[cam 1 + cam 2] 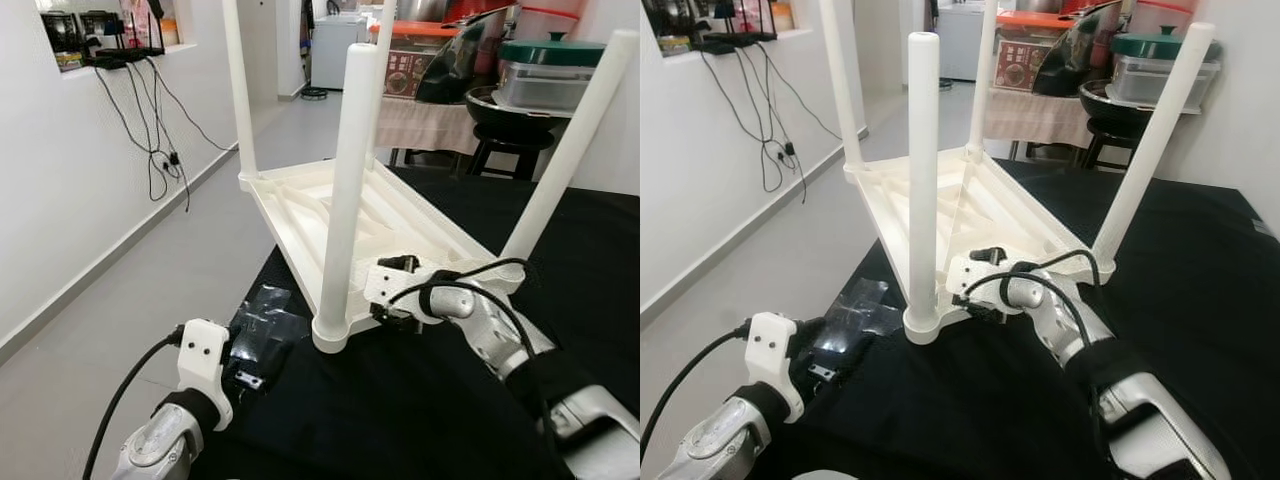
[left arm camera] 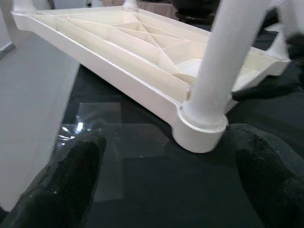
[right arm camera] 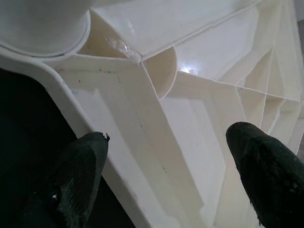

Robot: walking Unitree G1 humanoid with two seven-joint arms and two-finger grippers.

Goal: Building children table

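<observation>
Centrally: white children's table [image 1: 330, 205], upside-down on black cloth [image 1: 420, 400], ribbed underside up, four legs upright; nearest leg [image 1: 345, 190] seated in corner socket at cloth's near-left edge. L gripper [image 2: 156, 190] low, just before that corner, fingers [image 2: 61, 183] spread wide, released, holding nothing; clear plastic bag [image 1: 262, 320] lying flat on cloth beneath/beside it. R gripper [image 3: 175, 161] over table's rim near same corner, jaws parted, one finger [image 3: 78, 175] outside rim above cloth, other above ribbed underside; contact w/ rim not discernible. Bkgd: grey floor [image 1: 150, 280], cables [image 1: 150, 130] on white wall, pots [image 1: 545, 65] on stool.
</observation>
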